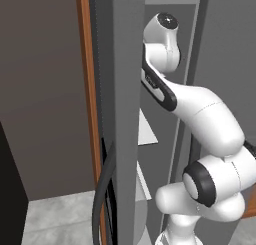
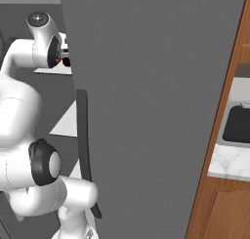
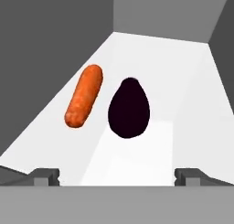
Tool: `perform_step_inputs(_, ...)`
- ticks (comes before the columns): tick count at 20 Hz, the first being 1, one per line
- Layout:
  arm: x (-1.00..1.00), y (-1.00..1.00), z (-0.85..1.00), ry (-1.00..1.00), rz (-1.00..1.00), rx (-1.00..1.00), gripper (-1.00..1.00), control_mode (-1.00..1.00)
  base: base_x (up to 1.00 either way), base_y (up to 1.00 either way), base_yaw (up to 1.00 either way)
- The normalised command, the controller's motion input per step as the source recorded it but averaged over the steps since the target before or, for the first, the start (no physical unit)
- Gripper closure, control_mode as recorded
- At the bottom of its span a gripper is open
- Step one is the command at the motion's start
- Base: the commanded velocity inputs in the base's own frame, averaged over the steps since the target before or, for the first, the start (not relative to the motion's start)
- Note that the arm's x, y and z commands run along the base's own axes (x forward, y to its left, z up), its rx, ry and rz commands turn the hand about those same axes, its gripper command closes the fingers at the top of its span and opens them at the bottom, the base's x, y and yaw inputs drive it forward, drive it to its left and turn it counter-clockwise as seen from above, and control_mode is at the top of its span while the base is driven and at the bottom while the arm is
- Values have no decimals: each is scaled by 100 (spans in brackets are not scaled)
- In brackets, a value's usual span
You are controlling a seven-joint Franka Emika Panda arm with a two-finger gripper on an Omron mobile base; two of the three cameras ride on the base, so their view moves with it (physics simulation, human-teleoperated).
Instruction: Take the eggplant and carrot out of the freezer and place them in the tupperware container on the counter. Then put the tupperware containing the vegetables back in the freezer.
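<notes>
In the hand view the gripper (image 3: 116, 176) stands with its two finger tips wide apart at the bottom of the frame, holding nothing, and the eggplant (image 3: 129, 108) lies straight ahead of it at frame centre, squarely between the lines of the two tips. Its long axis runs up and down the frame, narrow end toward the top, so the spread jaws would straddle its width if the hand goes straight forward. The carrot (image 3: 83, 96) lies just beside it at centre left, apart from it, long axis leaning slightly from lower left to upper right. Both rest on a white shelf (image 3: 183, 104) inside the freezer (image 1: 125, 89), walled in by grey at the top and sides. In the left base view the arm reaches past the open door's edge into the upper middle of the frame. The counter (image 2: 229, 160) shows at the right edge of the right base view.
</notes>
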Motion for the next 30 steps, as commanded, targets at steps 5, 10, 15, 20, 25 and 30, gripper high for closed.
perform_step_inputs(5, 55, 0, -13, 0, 0, 0, -100, -100, 0, 0, 0)
perform_step_inputs(10, 54, 0, -10, 0, 0, 0, -100, -100, 0, 0, 0)
perform_step_inputs(15, 47, 1, -12, 0, 0, 0, -100, -100, 0, 0, 0)
perform_step_inputs(20, 35, 7, -11, 0, 0, 0, -100, -100, 0, 0, 0)
perform_step_inputs(25, 22, 10, -12, 0, 0, 0, -100, -100, 0, 0, 0)
perform_step_inputs(30, 2, 4, -14, 3, 0, 0, -100, -100, 0, 0, 0)
